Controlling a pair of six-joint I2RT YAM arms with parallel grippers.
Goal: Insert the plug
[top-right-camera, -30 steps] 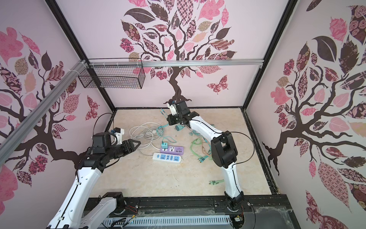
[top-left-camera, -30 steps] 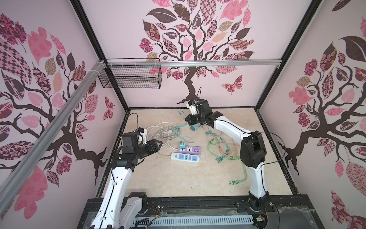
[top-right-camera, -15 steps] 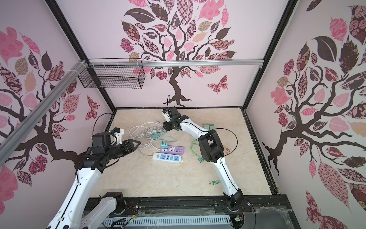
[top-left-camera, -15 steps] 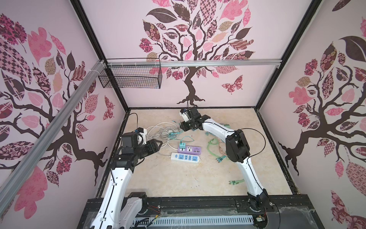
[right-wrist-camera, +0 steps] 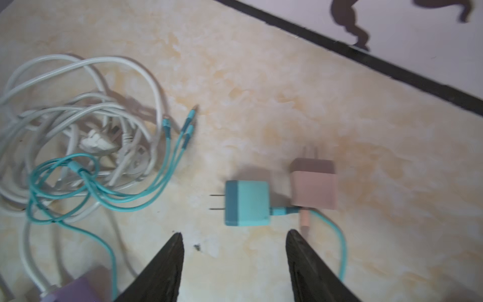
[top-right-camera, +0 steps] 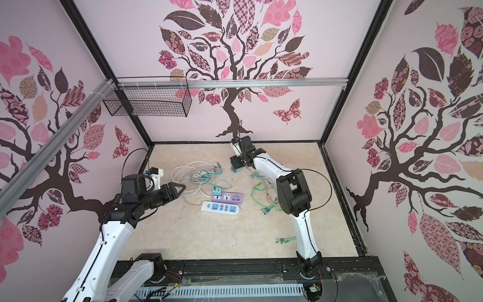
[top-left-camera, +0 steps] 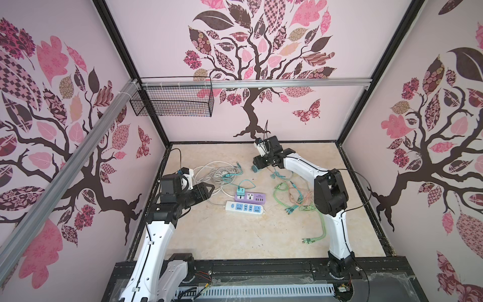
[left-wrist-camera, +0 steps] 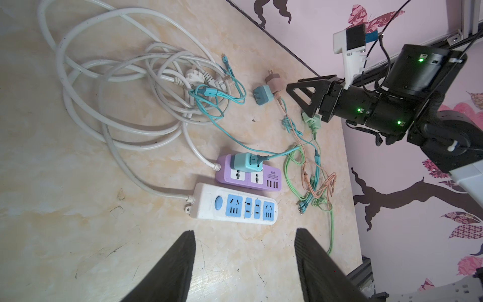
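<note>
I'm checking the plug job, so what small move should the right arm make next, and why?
Probably lower the right gripper onto the loose teal adapter and close: its jaws stand open just short of it, and it lies unheld beside the pink adapter.

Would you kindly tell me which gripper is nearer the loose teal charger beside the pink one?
Right. The right gripper hovers just beside the loose teal charger; the left gripper sits far off, across the white cables.

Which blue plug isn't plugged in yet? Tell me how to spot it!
Look at the far end of the table, just ahead of the open right gripper. A loose teal plug lies there, two bare prongs showing. Beside it lies a pink plug; the other teal plug sits in the purple power strip.
</note>
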